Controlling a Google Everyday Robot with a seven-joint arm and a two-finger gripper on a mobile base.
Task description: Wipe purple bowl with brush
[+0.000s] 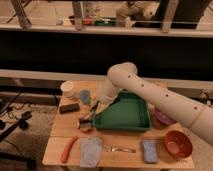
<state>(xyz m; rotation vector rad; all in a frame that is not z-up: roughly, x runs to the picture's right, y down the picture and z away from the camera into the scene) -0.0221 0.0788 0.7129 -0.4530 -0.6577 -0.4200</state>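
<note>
Reaching over the green tray [125, 117] from the right, the arm holds the gripper [91, 114] well above the table at the tray's left edge, jaws closed. The brush [85, 121] sits at its tips (whether gripped cannot be told). The purple bowl [163, 119] lies right of the tray, partly behind the arm.

One cam up high, near, looks down on table [65, 131] (end effector [92, 114] mid-left).
</note>
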